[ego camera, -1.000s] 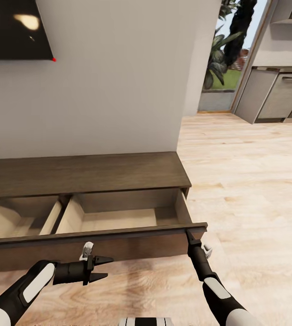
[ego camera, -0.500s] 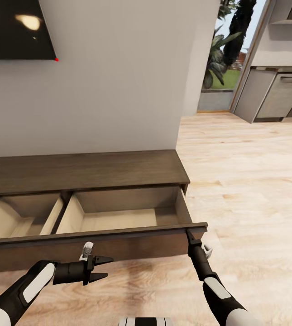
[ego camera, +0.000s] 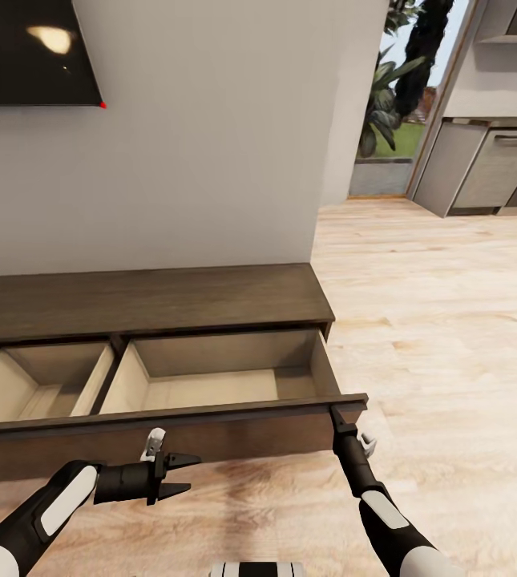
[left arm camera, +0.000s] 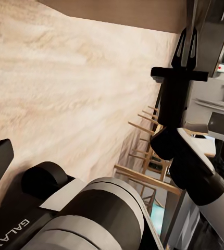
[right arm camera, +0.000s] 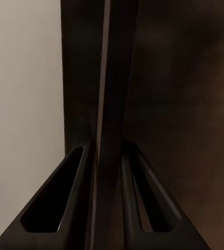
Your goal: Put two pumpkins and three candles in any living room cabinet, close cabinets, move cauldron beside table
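Observation:
The long dark brown cabinet (ego camera: 146, 300) stands against the grey wall. Its wide drawer is pulled out, showing two empty pale wood compartments (ego camera: 210, 385). My right gripper (ego camera: 337, 417) is shut on the right end of the drawer front (ego camera: 170, 437). In the right wrist view the thin dark drawer front (right arm camera: 109, 104) runs between the two fingers (right arm camera: 65, 198). My left gripper (ego camera: 190, 473) hangs open just in front of the drawer front, pointing right, with nothing in it. The left wrist view looks across the floor at my right gripper (left arm camera: 187, 39). Pumpkins, candles and cauldron are out of view.
A black TV (ego camera: 26, 52) hangs on the wall above the cabinet. Light wood floor (ego camera: 434, 320) stretches to the right towards a doorway with plants (ego camera: 402, 96) and grey kitchen units (ego camera: 490, 168).
The drawer has come a little further out of the cabinet with my right gripper on it. The whole view has shifted slightly. The left gripper holds its place.

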Robot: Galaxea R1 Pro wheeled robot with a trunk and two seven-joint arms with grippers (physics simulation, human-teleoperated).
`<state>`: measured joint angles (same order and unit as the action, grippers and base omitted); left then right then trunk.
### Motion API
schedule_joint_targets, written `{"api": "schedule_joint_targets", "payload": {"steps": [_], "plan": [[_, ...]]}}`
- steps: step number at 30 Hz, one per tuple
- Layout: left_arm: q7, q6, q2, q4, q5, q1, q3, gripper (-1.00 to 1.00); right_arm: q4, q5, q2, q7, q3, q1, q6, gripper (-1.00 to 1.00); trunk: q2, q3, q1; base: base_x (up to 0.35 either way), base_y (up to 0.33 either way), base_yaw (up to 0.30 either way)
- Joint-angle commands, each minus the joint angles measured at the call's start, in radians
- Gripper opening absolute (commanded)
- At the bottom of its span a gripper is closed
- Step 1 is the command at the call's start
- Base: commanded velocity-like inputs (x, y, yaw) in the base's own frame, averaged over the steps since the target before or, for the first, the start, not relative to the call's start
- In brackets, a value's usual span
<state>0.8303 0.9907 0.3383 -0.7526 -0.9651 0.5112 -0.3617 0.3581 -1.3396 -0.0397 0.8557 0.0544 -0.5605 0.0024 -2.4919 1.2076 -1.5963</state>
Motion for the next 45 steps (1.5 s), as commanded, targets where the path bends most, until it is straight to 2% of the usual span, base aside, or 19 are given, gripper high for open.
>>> {"api": "schedule_joint_targets", "payload": {"steps": [1,14,15,35,39,45], "plan": [[0.003,0.003,0.001,0.001,-0.003,0.001,-0.003,1.00,0.001,0.011,-0.002,0.019,-0.045,-0.001,0.002,-1.00,0.000,0.001,0.000,-0.029,0.000,0.000],[0.003,0.003,0.001,0.001,-0.003,0.001,-0.003,1.00,0.002,0.012,-0.002,0.019,-0.045,-0.001,0.002,-1.00,0.000,0.001,0.000,-0.003,0.000,0.000],[0.003,0.003,0.000,0.001,-0.003,0.001,-0.003,1.00,0.002,0.012,-0.002,0.018,-0.045,-0.001,0.002,1.00,0.000,0.001,0.000,0.000,0.000,0.000],[0.003,0.003,-0.001,0.001,-0.003,0.001,-0.003,1.00,-0.003,0.008,-0.001,0.017,-0.045,-0.001,0.011,1.00,0.000,0.001,0.000,-0.055,0.000,0.000],[0.003,0.003,0.000,0.001,-0.003,0.001,-0.002,1.00,-0.011,0.012,0.004,0.013,-0.045,-0.001,0.106,1.00,0.000,0.001,0.000,-0.040,0.000,0.000],[0.003,0.003,-0.001,0.005,-0.004,0.001,-0.001,1.00,-0.013,0.011,0.009,0.020,-0.048,0.000,0.319,1.00,0.000,0.001,0.000,-0.006,0.000,0.000]]}}
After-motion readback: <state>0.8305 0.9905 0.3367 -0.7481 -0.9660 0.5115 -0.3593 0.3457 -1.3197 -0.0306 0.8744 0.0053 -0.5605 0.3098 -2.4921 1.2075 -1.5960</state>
